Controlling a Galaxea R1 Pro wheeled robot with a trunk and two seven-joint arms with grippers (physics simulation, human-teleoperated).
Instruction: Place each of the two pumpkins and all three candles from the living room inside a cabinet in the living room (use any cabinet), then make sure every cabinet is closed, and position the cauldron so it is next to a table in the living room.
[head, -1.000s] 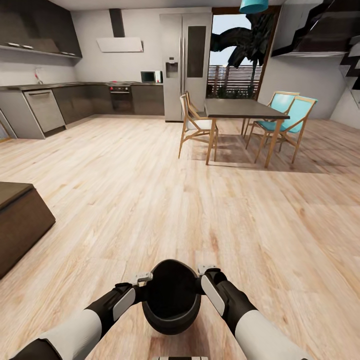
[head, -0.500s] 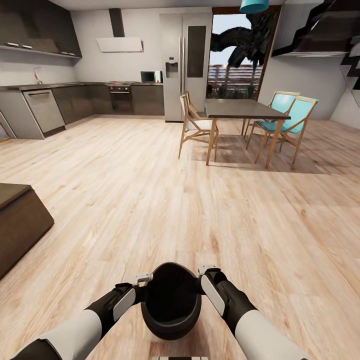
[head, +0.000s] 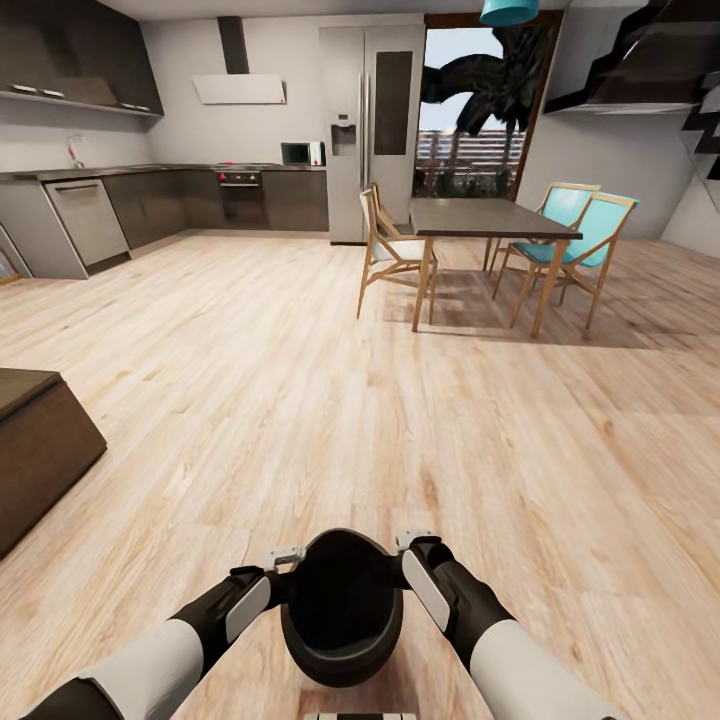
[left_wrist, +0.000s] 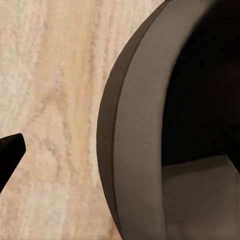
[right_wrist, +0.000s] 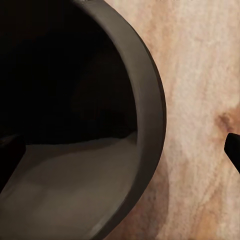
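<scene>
Cauldron, black and round, hangs between both arms low in the head view, above the pale wood floor. The left tool grips its rim on one side and the right tool on the other, each clamped on the rim with one finger inside and one outside. The left wrist view brings the cauldron close: a thick grey rim, a dark hollow, and one black fingertip outside over floorboards. The right wrist view shows the same bowl with a grey sheen on its inner wall and a fingertip outside the rim. Farther off, the head view shows a dark brown cabinet at the left, a dining table with chairs ahead, and the kitchen units beyond.
</scene>
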